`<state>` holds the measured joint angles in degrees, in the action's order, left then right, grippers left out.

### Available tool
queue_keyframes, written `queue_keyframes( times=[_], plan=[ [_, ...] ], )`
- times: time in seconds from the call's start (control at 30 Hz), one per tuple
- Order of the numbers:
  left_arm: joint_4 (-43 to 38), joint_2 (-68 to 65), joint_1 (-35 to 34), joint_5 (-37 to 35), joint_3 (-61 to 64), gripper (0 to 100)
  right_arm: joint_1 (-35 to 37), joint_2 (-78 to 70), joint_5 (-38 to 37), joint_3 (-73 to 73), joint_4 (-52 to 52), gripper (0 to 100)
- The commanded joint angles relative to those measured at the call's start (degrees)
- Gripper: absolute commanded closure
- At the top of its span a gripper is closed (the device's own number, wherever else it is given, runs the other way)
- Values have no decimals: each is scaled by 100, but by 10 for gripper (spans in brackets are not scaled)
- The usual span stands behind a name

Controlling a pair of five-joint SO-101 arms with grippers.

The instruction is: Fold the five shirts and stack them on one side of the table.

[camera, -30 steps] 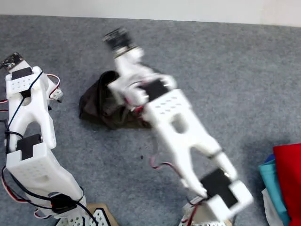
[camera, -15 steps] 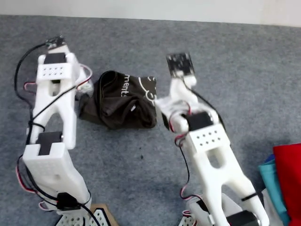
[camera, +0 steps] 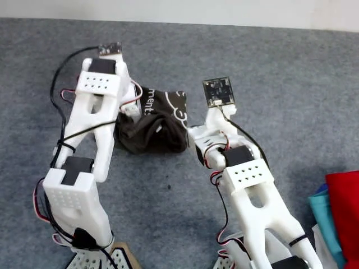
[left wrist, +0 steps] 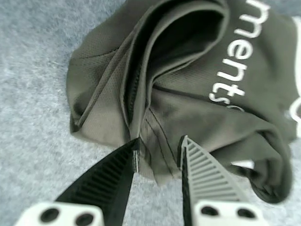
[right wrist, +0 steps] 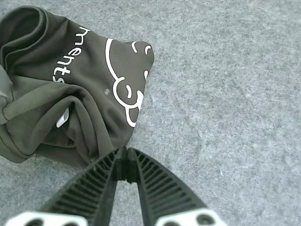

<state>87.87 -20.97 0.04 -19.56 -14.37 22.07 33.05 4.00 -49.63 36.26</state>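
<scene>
Now the dark shirt [camera: 154,126] lies crumpled in the upper middle of the high view, on the grey table [camera: 291,84], with white print showing on its top fold. The left arm [camera: 92,129] runs up the left of that view and ends at the shirt's left edge. In the left wrist view the left gripper [left wrist: 160,147] is parted to a narrow gap, its two tips set over a folded hem of the shirt, with cloth showing between them. The right arm [camera: 247,185] rises from the bottom right of the high view to the shirt's right edge. The right gripper [right wrist: 126,155] has its jaws pressed together with nothing between them, the tips just beside the shirt's lower hem. A pile [camera: 342,207] of red, teal and white cloth sits at the lower right edge of the high view, well apart from the dark shirt.
</scene>
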Motion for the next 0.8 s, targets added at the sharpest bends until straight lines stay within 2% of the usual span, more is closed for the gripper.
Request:
queue_keyframes(
  times=[0.0, 0.3, 0.43, 0.6, 0.77],
  plan=[
    [-396, 365, 233, 53, 426, 849, -48, 198, 35, 13, -119, 989],
    [-369, 681, 760, 501, 708, 849, -57, 198, 35, 31, -119, 989],
    [-484, 743, 690, 545, 1121, 849, -57, 198, 35, 31, -119, 989],
    [-325, 752, 769, 677, 1051, 850, -48, 198, -132, 22, -119, 989],
    [-554, 681, 760, 703, 1191, 850, -40, 207, -167, 13, -119, 989]
  ],
)
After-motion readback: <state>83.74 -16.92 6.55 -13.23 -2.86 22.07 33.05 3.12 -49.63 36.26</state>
